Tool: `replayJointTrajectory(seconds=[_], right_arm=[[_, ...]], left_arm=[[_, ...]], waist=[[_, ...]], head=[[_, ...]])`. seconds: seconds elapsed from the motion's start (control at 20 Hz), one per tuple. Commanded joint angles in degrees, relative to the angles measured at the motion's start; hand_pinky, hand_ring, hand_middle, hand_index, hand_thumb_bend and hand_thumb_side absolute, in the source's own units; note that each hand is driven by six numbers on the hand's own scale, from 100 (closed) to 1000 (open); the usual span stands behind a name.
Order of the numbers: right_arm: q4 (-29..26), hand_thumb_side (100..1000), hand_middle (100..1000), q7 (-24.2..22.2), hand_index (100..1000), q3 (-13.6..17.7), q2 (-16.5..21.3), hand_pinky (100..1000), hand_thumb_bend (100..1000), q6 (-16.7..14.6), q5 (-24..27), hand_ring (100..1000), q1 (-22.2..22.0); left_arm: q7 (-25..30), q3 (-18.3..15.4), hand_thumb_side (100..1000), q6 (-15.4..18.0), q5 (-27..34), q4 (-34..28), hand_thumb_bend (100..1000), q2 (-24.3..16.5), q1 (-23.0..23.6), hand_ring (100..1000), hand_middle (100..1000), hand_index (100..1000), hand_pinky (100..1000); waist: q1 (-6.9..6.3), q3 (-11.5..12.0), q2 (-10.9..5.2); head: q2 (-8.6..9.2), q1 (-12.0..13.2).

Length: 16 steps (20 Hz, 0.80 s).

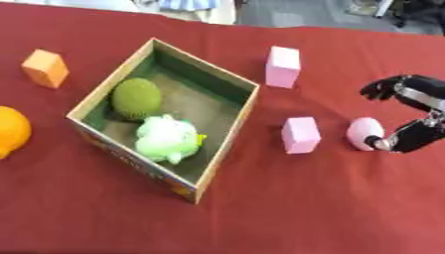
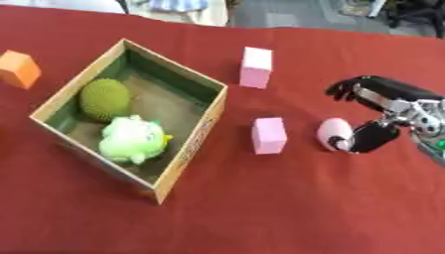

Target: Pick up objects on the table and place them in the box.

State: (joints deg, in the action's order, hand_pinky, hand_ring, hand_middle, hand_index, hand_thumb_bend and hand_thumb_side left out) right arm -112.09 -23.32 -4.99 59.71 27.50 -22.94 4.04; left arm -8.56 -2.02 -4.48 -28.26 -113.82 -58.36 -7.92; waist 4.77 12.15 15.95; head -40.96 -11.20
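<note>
Over at the far left edge of the red cloth-covered table (image 1: 260,218), a round orange ball (image 1: 10,131) is lying partly out of view, with a small orange block (image 1: 45,68) sitting further back, near it. Next along, an open cardboard box (image 1: 228,141) with a dark green inner lining is standing turned at an angle; a bumpy green round toy (image 1: 136,97) and a pale green plush animal (image 1: 167,138) are lying side by side inside it. Right of the box, a tall pink block (image 1: 283,66) is standing towards the back, and a shorter pink cube (image 1: 301,134) is sitting nearer the front, well apart from it. Just beside the cube, a pale pink egg-shaped object (image 2: 333,133) is resting on the cloth. The black right hand (image 2: 382,111) is reaching in from the right edge, its fingers spread apart in an open curl: the upper fingers (image 2: 346,90) are arching above the egg without touching, while the thumb tip is sitting against the egg's right side.
</note>
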Motion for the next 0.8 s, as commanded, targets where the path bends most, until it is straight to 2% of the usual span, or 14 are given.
replayJointTrajectory(seconds=[0.05,0.5,0.8], right_arm=[[1.7,100,811,0.0,911,0.4,1.2,894,403,0.6,-0.6,862,0.7],[8.3,100,804,-1.0,904,-1.4,0.6,891,401,-0.1,0.1,862,2.4],[9.6,100,777,-1.6,881,-2.2,0.1,888,400,-1.4,0.7,862,2.8]], left_arm=[[0.1,-0.6,823,0.0,-0.1,-0.8,564,-1.1,-0.3,765,751,889,852],[0.1,-0.4,828,0.1,0.0,-0.8,562,-0.9,-0.5,764,750,888,851],[-0.1,-0.5,829,0.1,0.0,-0.8,562,-0.7,-0.6,763,749,887,850]], waist=[[0.16,0.1,0.03],[0.00,0.5,0.47],[0.00,0.6,0.65]], head=[[0.74,-0.2],[1.09,-0.4],[1.03,-0.3]])
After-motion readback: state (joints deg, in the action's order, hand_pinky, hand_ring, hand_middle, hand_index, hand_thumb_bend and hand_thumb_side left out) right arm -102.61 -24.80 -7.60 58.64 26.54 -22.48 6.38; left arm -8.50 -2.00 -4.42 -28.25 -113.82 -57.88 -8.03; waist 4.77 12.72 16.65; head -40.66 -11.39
